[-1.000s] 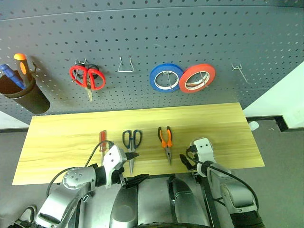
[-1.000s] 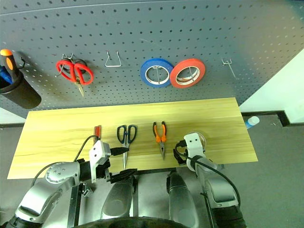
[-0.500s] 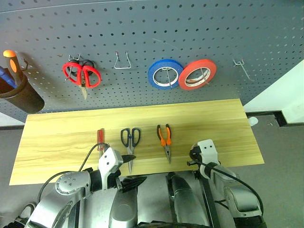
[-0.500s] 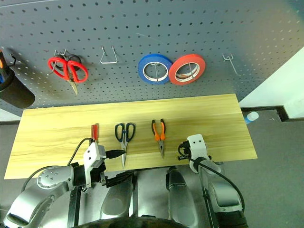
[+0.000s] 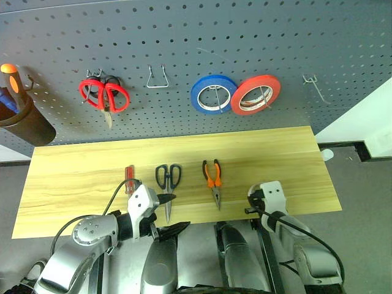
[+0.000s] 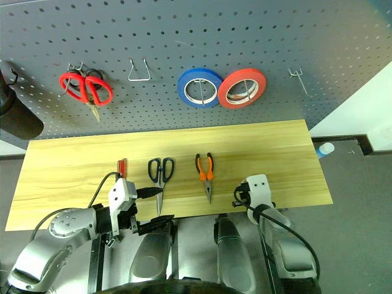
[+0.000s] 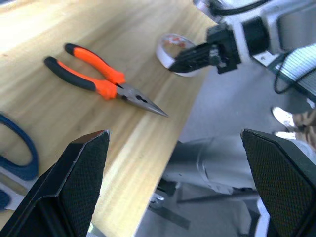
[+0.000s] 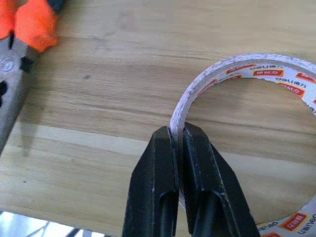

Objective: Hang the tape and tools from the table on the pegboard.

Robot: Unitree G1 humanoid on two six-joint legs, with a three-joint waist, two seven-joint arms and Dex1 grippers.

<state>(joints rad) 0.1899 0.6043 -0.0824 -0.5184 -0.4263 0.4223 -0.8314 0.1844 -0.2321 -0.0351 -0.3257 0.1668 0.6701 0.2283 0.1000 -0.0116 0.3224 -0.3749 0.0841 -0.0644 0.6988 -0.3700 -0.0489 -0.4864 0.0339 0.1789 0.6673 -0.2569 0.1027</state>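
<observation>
- My right end effector [image 8: 177,136] is closed on the wall of the cream-white tape roll with printed inner ring [image 8: 237,69], at the near edge of the light wooden desk [image 5: 79,171].
- My left end effector [image 7: 173,163] stands wide open – it holds nothing.
- Orange-and-black pliers [image 5: 212,178], dark-handled steel scissors [image 5: 168,184] and the slim red-handled screwdriver [image 5: 129,176] lie on the desk.
- I judge none of the things from the desk is hung yet on the dark grey perforated pegboard [image 5: 184,37] – all four remain.

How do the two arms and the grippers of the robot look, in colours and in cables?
Both arms have silver-grey metallic shells with black cables looping along them. The left gripper and the right gripper each sit on a white wrist block and have two black fingers; the left fingers show a finely textured surface.
</observation>
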